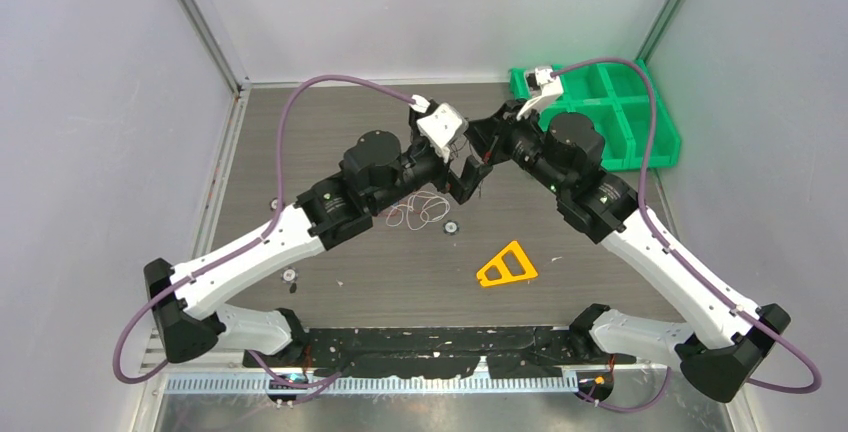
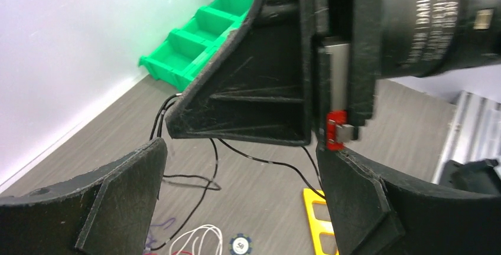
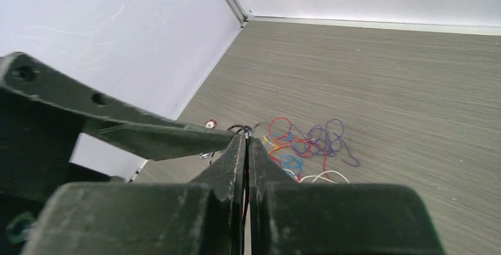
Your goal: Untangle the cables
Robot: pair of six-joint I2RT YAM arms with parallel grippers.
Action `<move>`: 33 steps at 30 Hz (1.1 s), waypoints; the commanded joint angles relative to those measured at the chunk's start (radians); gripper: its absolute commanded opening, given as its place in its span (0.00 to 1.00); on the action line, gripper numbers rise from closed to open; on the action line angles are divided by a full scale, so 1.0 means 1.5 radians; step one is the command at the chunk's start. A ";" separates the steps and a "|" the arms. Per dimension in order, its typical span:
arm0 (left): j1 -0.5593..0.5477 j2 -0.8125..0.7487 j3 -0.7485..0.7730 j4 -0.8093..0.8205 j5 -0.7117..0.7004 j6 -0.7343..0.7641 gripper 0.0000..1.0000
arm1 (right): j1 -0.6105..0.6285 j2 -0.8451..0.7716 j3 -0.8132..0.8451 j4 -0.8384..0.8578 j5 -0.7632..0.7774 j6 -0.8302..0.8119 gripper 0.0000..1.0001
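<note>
The cables (image 1: pixel 424 210) lie in a loose heap on the table under both grippers. In the right wrist view they show as red, blue, purple, yellow and white loops (image 3: pixel 302 144). My right gripper (image 3: pixel 246 140) is shut on a thin black cable (image 3: pixel 241 128) pinched at its tips. That black cable (image 2: pixel 260 160) hangs in strands from the right gripper (image 1: pixel 481 159) down to the table. My left gripper (image 2: pixel 242 153) is wide open, one finger on each side just below the right gripper's closed fingers (image 2: pixel 254 95), holding nothing. In the top view the left gripper (image 1: pixel 464 184) meets the right one mid-table.
A green divided bin (image 1: pixel 612 112) stands at the back right. On the table in front of the heap lie a yellow triangular piece (image 1: pixel 507 266) and a small blue-and-white chip (image 1: pixel 449 226). Grey walls close in the left, back and right sides.
</note>
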 commanded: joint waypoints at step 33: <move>0.009 -0.040 -0.088 0.141 0.053 0.307 1.00 | 0.013 -0.070 -0.025 -0.061 -0.094 -0.002 0.05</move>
